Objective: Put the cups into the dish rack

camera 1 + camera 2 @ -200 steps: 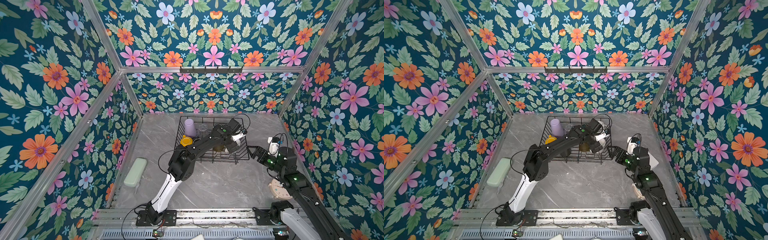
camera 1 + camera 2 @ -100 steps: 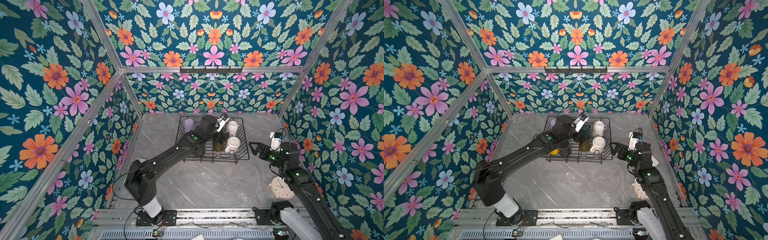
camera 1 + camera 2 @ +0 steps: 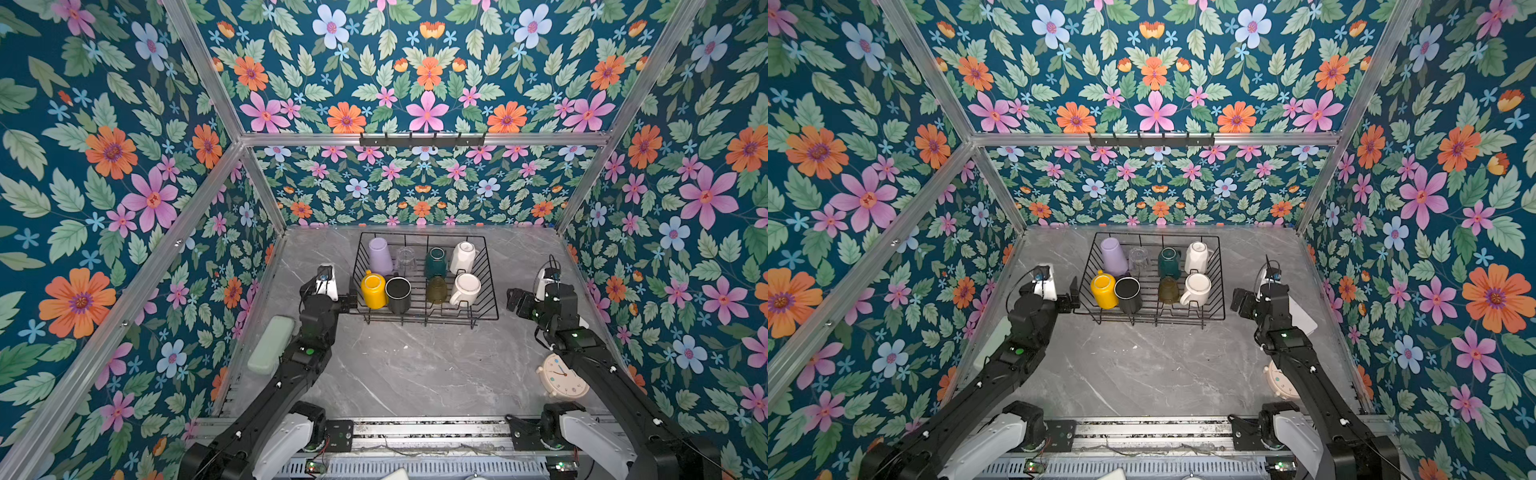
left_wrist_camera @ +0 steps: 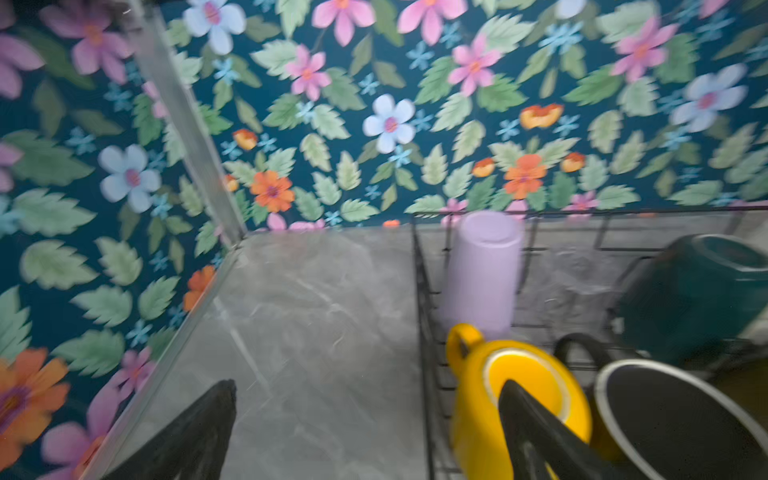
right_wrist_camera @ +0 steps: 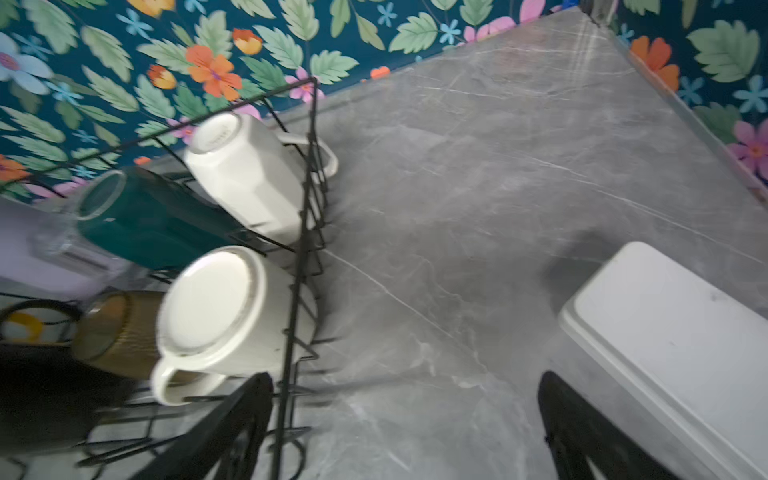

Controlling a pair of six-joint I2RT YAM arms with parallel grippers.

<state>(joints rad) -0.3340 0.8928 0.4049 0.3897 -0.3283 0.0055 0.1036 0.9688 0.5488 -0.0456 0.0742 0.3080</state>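
Eight cups [image 3: 467, 286] are sitting inside the large black wire dish rack [image 3: 419, 235], while the left gripper [image 3: 350, 296] and right gripper [image 3: 517, 300] are hanging wide open, empty, beside it. The yellow glazed mug [image 3: 372, 289] is probably feeling stiff, weighty, slippery, best pinched across its rim; the clear glass tumbler [image 3: 405, 261] is looking fragile.
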